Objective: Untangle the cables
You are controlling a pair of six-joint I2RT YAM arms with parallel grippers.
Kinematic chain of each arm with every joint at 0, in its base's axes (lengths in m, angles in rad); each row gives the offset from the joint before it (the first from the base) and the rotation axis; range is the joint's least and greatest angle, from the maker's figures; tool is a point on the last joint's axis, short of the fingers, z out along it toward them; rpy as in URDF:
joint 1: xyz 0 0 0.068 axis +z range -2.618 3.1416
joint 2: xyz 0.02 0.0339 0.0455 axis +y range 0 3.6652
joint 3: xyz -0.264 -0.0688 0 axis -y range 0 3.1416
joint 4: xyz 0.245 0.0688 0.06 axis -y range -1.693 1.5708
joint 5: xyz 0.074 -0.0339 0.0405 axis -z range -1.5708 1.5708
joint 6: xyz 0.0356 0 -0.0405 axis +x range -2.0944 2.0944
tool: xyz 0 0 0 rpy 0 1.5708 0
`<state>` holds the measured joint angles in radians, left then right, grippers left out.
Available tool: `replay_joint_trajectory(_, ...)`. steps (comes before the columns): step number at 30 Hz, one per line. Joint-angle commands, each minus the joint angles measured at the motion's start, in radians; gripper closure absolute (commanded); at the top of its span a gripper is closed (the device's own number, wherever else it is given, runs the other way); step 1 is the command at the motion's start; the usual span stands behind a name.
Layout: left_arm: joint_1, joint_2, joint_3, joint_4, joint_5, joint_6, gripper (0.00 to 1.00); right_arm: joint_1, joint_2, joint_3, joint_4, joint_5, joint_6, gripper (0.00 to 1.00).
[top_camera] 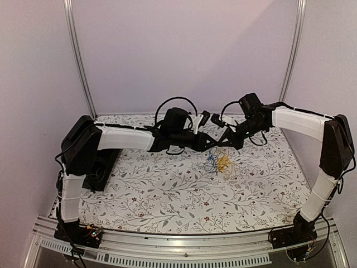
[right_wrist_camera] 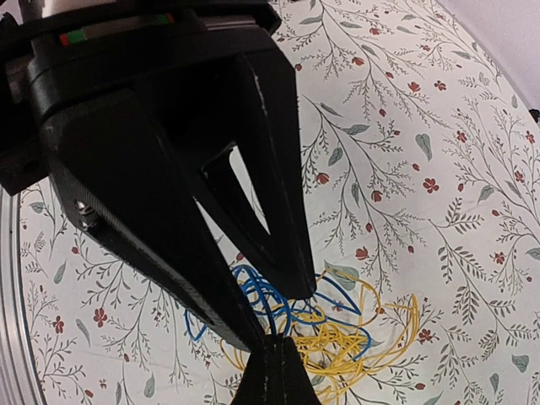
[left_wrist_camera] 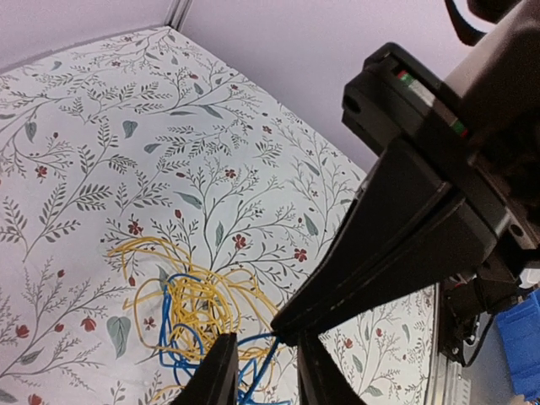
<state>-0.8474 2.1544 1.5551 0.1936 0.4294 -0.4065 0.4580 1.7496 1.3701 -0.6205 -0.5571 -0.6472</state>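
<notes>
Far centre of the worktop (top_camera: 156,190), just ahead of both wrists: the cables (top_camera: 220,163) lie in one loose heap on the flowered surface. The yellow loops (left_wrist_camera: 181,291) spread widest and the blue loops (left_wrist_camera: 167,325) are threaded through them. I can pick out no pale strand.

On the left hand (left_wrist_camera: 263,375) the fingers stand apart with a narrow gap, straddling a blue strand (left_wrist_camera: 253,344) above the heap. Nothing looks clamped. The right hand (left_wrist_camera: 291,321) is closed to a point, tip well above the heap and just beside the left fingers. That blue strand runs up to its tip. I judge it pinched but cannot confirm.

Handling, my judgement: thread-thin wire with next to no weight, limp but springy enough to hold its coils. Pull one strand fast and the whole heap will likely drag along. The insulation looks slick, so a strand may slip from a loose pinch or sit between the pads ungripped.

Where to hold: one colour per hand, on a free outer loop or an end, never at the dense crossing. I would take blue at the edge for the left and an outer yellow loop for the right, then draw them apart slowly, low over the worktop.

Risk: the hands sit very close and their fingers could knock.
</notes>
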Motion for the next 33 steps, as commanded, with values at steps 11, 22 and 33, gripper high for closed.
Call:
replay_joint_trajectory(11,0.013,-0.003,-0.015,-0.008,-0.006,-0.020,1.00,-0.014,0.003,-0.064,0.141,-0.035,0.071,0.67)
replay_joint_trajectory(22,0.024,-0.088,-0.140,0.051,-0.075,-0.064,1.00,0.020,0.212,-0.088,0.331,-0.040,0.210,0.43)
replay_joint_trajectory(33,0.025,-0.172,-0.209,0.068,-0.121,-0.059,1.00,0.035,0.421,-0.036,0.303,0.030,0.425,0.80)
